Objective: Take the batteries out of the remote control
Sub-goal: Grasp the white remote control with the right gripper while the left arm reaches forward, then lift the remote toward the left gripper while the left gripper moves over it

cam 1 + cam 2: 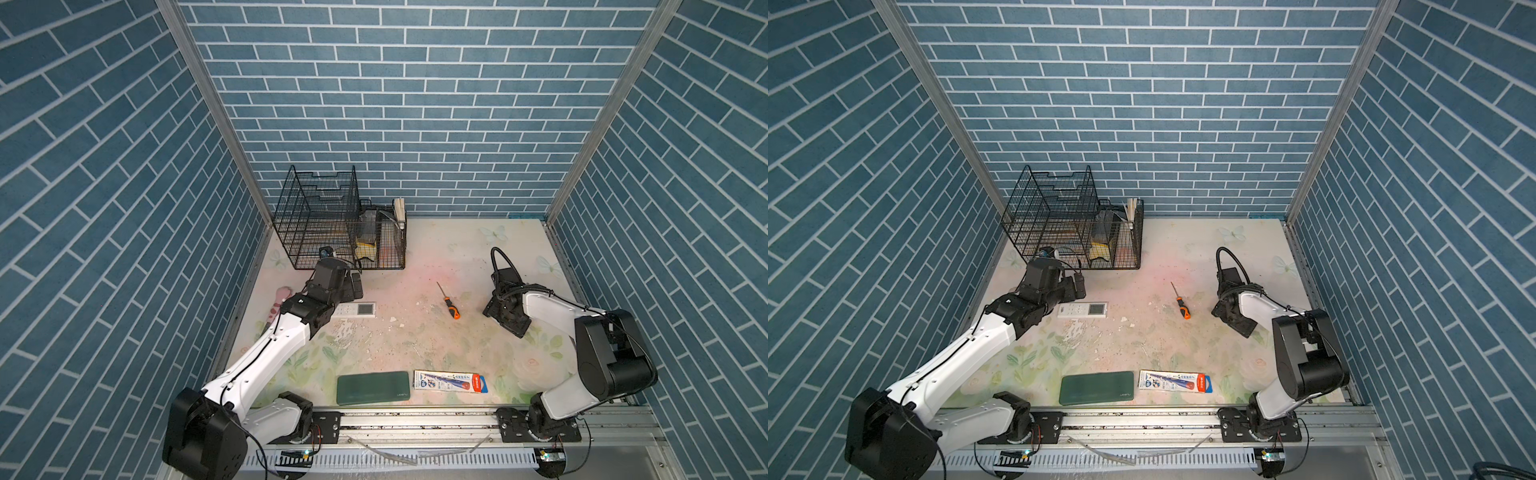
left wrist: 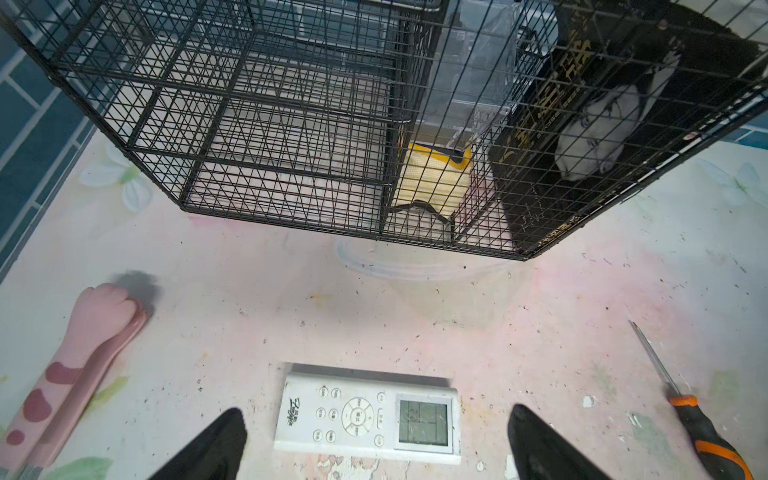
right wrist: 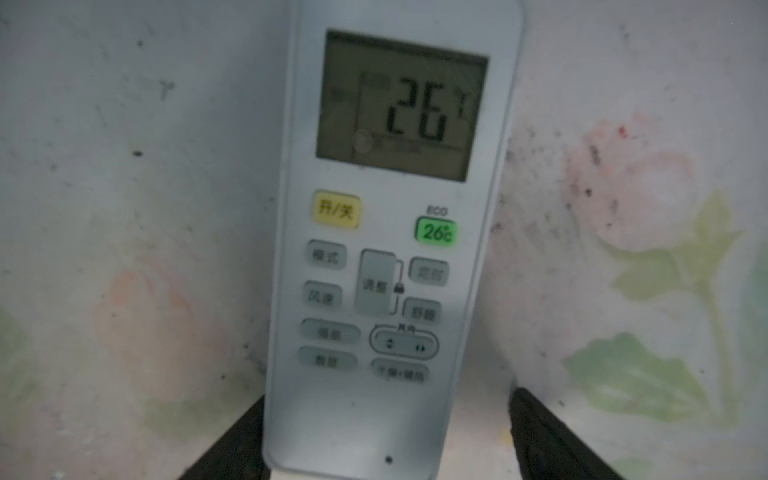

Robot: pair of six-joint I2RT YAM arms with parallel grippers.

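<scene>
Fingers (image 3: pixel 536 424) of right gripper (image 3: pixel 386 399) flanking remote (image 3: pixel 395 257), unclosed

Behind the white remote control (image 1: pixel 356 310), the black wire rack (image 1: pixel 328 224) walls off the far side. Right of the remote, bare table (image 1: pixel 415 340) runs to the orange-handled screwdriver (image 1: pixel 449 302). On the near side the table lies open down to the green case (image 1: pixel 372 387). A pink paw-shaped stick (image 1: pixel 284 294) lies close on its left.

Even cool light, soft shadows, bowed wide-angle edges, right wrist view dim, blurred.
</scene>
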